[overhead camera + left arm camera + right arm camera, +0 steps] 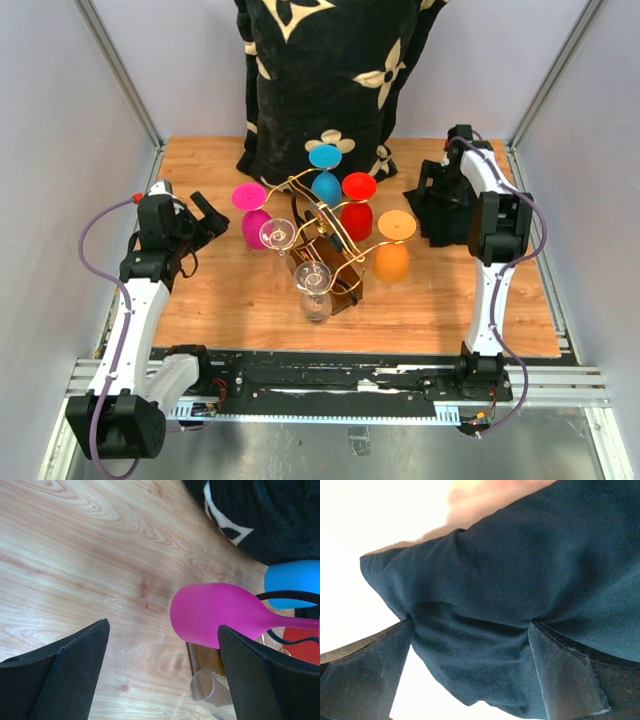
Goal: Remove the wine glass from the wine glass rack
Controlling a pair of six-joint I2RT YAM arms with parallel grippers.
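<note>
Pink glass [220, 612] near wide-open left jaws

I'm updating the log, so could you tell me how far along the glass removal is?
Done: nothing yet; every glass hangs on the wine glass rack. In hand: the open left gripper faces the pink glass, not touching it. Left: grip it and lift it off.

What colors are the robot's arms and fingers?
Both the left arm and right arm have white tube-shaped links, chunky black joints and a thin purple cable looping alongside. The left gripper and right gripper are black, with flat wedge-shaped fingers.
</note>
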